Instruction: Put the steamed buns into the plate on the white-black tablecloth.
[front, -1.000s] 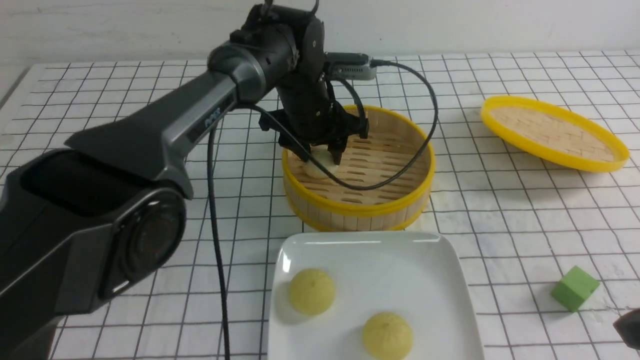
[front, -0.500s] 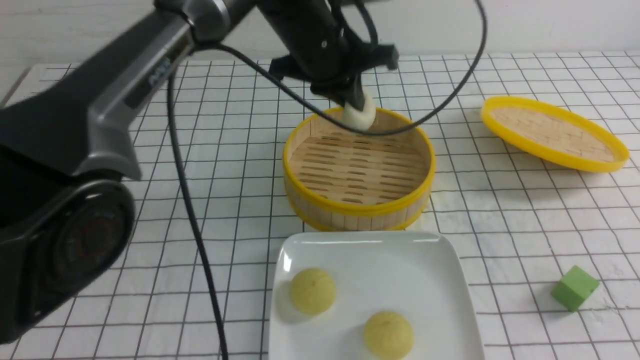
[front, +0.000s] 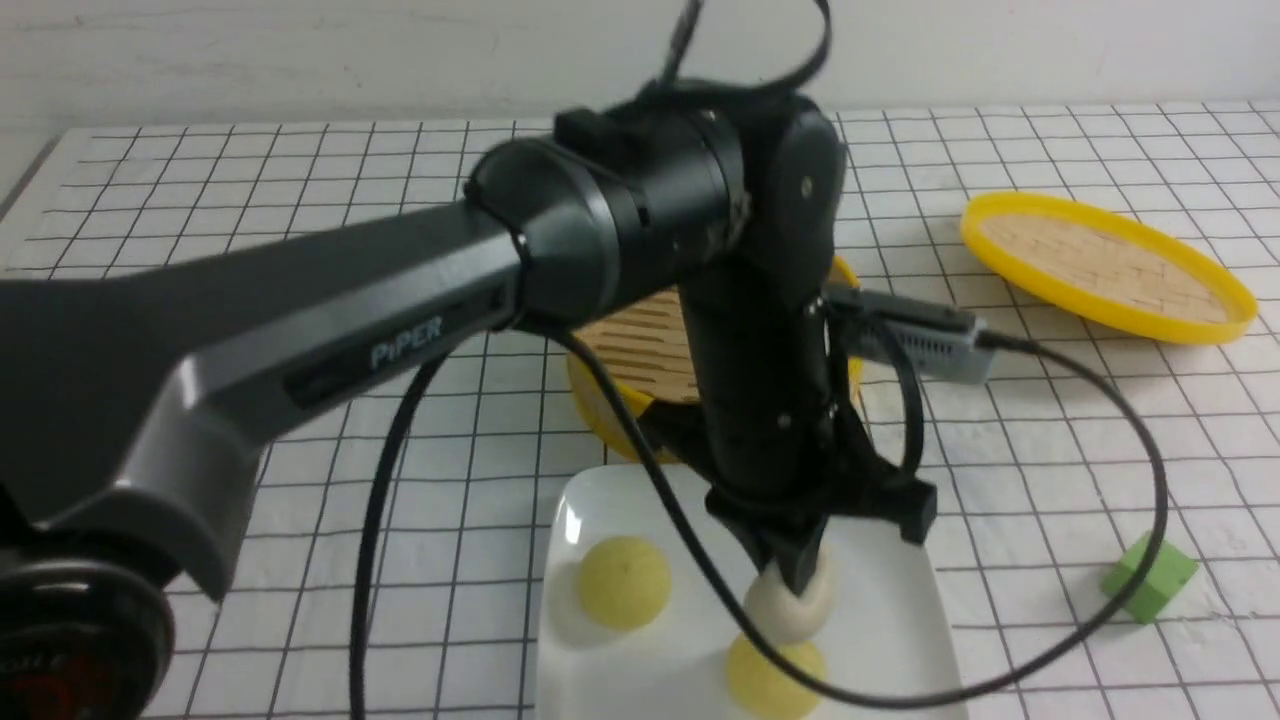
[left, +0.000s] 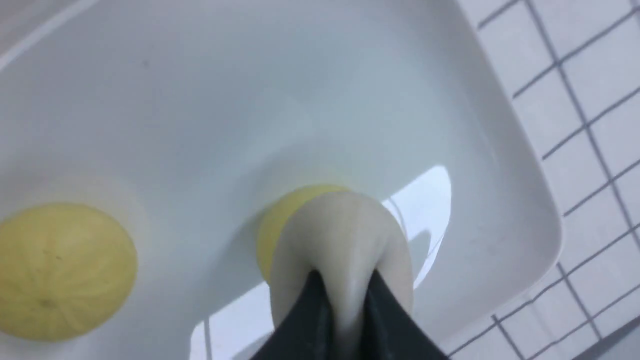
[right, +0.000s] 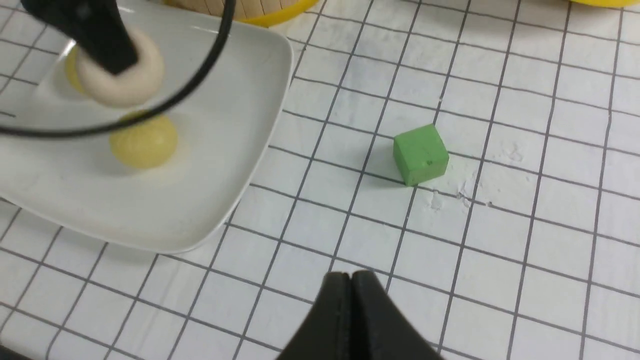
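The white tablecloth with the thin black grid (front: 1010, 440) lies under everything; twelve o'clock is straight away from me. On it is the glossy white rounded-square plate (front: 890, 620), directly below my left gripper (front: 795, 575). The bamboo steamer basket (front: 598, 410) sits beyond the plate, toward eleven o'clock from that gripper. My right gripper (right: 352, 275) is closed on nothing, farther from the work, so I judge the left is the one to finish.

My left fingers are clenched on the off-white steamed bun (front: 795, 610), which lies right at their tips, over the plate. It is round, so no long axis to mind. One pale yellow bun (front: 778, 680) lies on the plate near six o'clock from it, the other pale yellow bun (front: 625, 583) toward nine. I should ease toward three, then lower and let go.
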